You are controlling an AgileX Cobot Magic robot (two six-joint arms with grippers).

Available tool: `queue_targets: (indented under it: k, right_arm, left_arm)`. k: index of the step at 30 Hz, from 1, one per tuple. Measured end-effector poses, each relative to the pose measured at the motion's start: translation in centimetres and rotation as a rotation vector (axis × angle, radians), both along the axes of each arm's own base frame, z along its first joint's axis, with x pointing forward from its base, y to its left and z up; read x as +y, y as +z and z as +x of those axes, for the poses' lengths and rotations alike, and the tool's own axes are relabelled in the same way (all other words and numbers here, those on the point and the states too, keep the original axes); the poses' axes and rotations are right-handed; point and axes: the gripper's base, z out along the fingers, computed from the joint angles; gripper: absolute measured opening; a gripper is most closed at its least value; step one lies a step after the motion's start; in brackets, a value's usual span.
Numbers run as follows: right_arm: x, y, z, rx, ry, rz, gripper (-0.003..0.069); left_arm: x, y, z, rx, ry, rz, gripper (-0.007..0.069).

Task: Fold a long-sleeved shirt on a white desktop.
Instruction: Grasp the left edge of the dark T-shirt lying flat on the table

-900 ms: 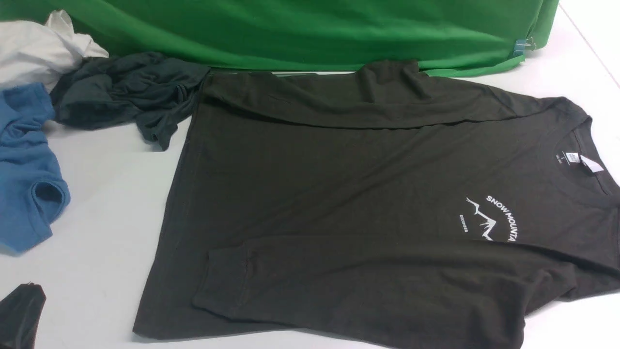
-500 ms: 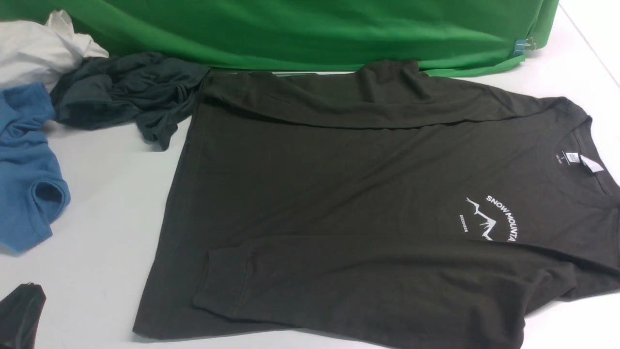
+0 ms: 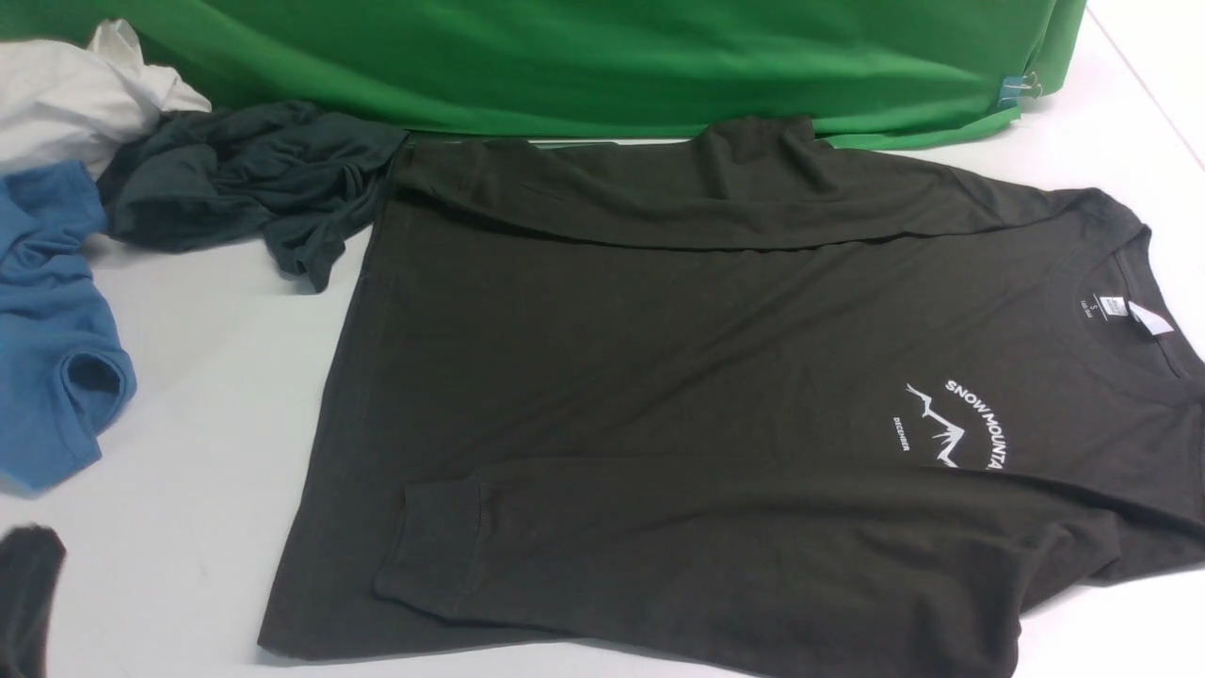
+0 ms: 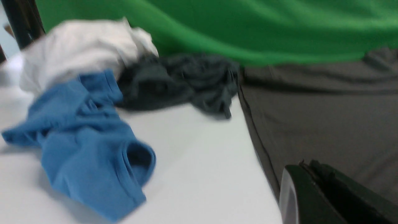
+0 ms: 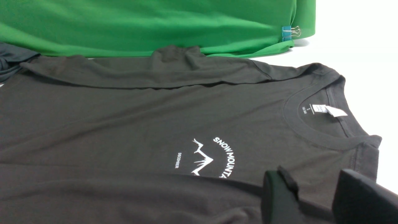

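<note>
**Dark shirt lies spread on white desk, both sleeves laid inward**

Front view: the long-sleeved shirt (image 3: 659, 377) lies flat on the white desktop (image 3: 207, 395), filling the centre through 3 o'clock. Its collar is at 3, its hem faces 9, and both sleeves are folded across its body. A green cloth (image 3: 565, 56) hangs at 12. A dark grey garment (image 3: 245, 179), a blue garment (image 3: 47, 358) and a white garment (image 3: 75, 94) are heaped at 10. The left gripper (image 3: 28, 556) shows blurred at 8.

Left wrist view: its jaws are pressed together and empty, by the shirt's hem.

Right wrist view: the right gripper (image 5: 311, 174) hovers over the shirt near the collar, jaws apart, holding nothing.
</note>
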Motion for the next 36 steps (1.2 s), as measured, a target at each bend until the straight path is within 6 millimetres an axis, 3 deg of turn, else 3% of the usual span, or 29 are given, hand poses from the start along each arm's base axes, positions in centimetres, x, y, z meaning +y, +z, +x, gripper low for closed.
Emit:
queue_targets:
  k: [4,12,14,20,24,27,29,36]
  right_arm:
    - [0.0,0.0,0.0,0.000,0.000,0.000,0.0247]
    - [0.0,0.0,0.0,0.000,0.000,0.000,0.0247]
    - [0.0,0.0,0.0,0.000,0.000,0.000,0.0247]
    - [0.0,0.0,0.0,0.000,0.000,0.001,0.0247]
    - [0.0,0.0,0.0,0.000,0.000,0.001,0.0247]
    - [0.0,0.0,0.0,0.000,0.000,0.000,0.0247]
    - [0.0,0.0,0.0,-0.002,0.000,-0.004,0.0247]
    - [0.0,0.0,0.0,-0.004,0.000,-0.006,0.0247]
  left_arm:
    - [0.2,1.0,0.0,-0.125,0.018,-0.315,0.0020]
    - [0.9,2.4,-0.3,-0.305,0.044,-0.631,0.0020]
    - [0.6,2.8,-0.3,-0.283,0.024,-0.638,0.0020]
    - [0.2,8.2,-0.9,-0.304,-0.004,-0.345,0.0020]
    - [0.2,9.5,1.4,-0.090,0.012,-0.241,0.0020]
    - [0.1,9.2,3.7,0.143,0.004,-0.203,0.0020]
    - [-0.4,8.5,6.2,0.398,-0.044,-0.202,0.0020]
    - [-2.7,9.5,9.8,0.634,-0.293,-0.159,0.0020]
